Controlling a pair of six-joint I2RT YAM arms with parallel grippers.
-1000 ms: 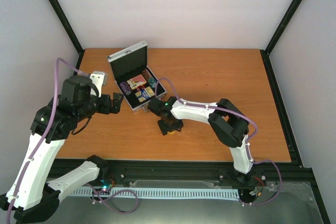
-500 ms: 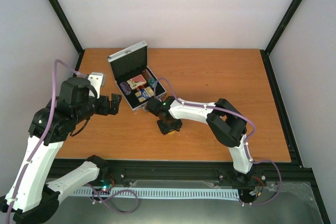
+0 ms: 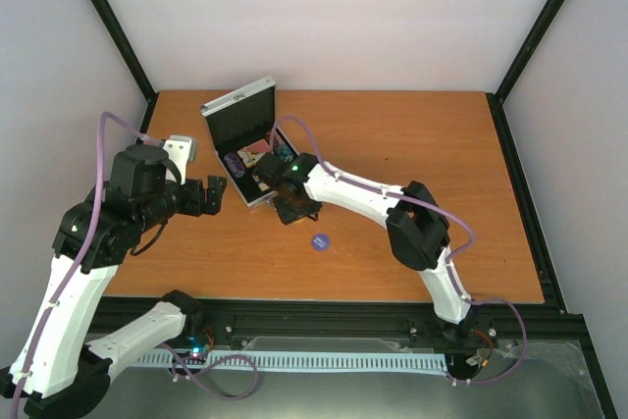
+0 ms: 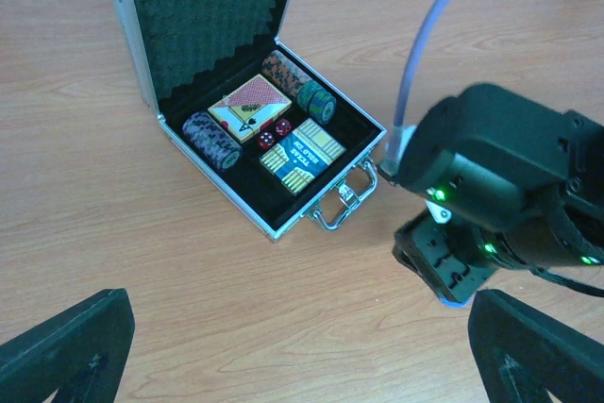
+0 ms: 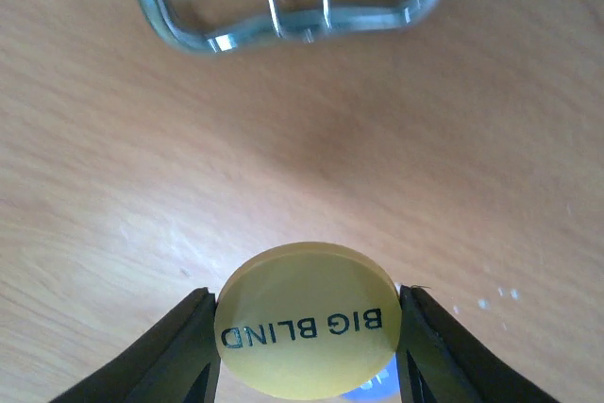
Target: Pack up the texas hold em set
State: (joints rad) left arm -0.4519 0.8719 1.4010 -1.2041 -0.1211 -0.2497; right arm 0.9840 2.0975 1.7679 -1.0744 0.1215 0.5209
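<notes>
Top external view showed the left gripper [image 3: 214,194] hanging wide open and empty, left of the open silver case [image 3: 238,123]. Just off the case's handle [image 4: 342,203], the right gripper [image 3: 291,208] was clenched on the yellow big-blind button [image 5: 307,327], pinching it across its rim. The case lay just beyond that claw, so the right arm was the nearer one. A blue chip [image 3: 320,240] lay near, further right.

Robot lab cell, black frame [image 3: 108,22], white panels [image 3: 324,17], wooden table [image 3: 412,144]
</notes>
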